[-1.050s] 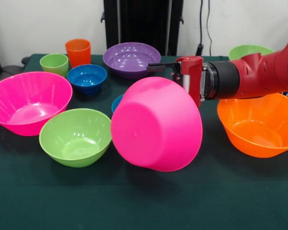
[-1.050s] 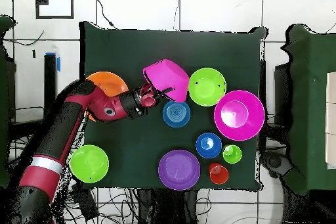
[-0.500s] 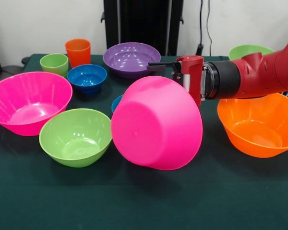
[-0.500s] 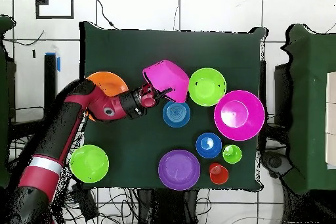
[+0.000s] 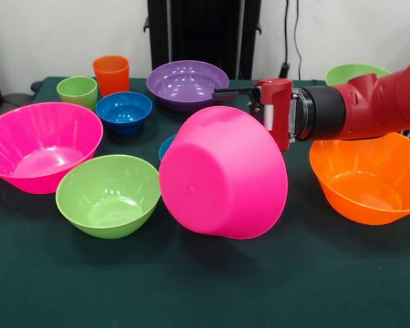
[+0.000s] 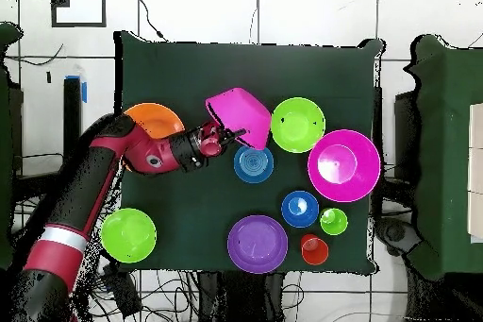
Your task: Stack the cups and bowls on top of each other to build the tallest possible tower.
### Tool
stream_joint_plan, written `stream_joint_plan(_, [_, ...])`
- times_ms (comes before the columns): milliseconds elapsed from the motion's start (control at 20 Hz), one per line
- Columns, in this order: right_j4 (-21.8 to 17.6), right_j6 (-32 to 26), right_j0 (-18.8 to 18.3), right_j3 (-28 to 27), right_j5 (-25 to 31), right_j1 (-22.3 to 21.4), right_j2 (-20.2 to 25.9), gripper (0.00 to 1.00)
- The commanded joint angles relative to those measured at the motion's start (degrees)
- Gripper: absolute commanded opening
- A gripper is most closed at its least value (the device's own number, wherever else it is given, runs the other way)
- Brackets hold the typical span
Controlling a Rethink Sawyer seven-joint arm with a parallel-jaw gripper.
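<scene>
My open pincer is against the big glossy pink plastic bowl, tipped on its side, mouth toward me, with the small blue plastic bowl just behind it on the table.

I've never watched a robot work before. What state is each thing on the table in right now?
Tilted pink bowl: on its side, against the gripper.
Gripper: open.
Other pink bowl: upright, empty.
Orange bowl: upright, empty.
Purple bowl: upright, empty.
Orange tumbler: upright.
Light-green cup: upright.
</scene>
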Motion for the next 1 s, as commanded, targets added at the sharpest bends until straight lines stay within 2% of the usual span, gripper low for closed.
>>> stream_joint_plan(50, [8.35,17.58,1.23,-0.41,7.29,-0.10,5.90,1.00])
stream_joint_plan(400, [15.29,19.16,2.42,-0.38,11.41,0.56,7.24,1.00])
stream_joint_plan(650, [19.74,21.12,2.43,-1.38,12.28,1.58,7.44,1.00])
stream_joint_plan(800, [21.43,21.61,2.80,-1.27,12.64,1.99,6.74,1.00])
stream_joint_plan(1000, [21.52,21.29,3.42,0.50,10.56,1.83,5.70,1.00])
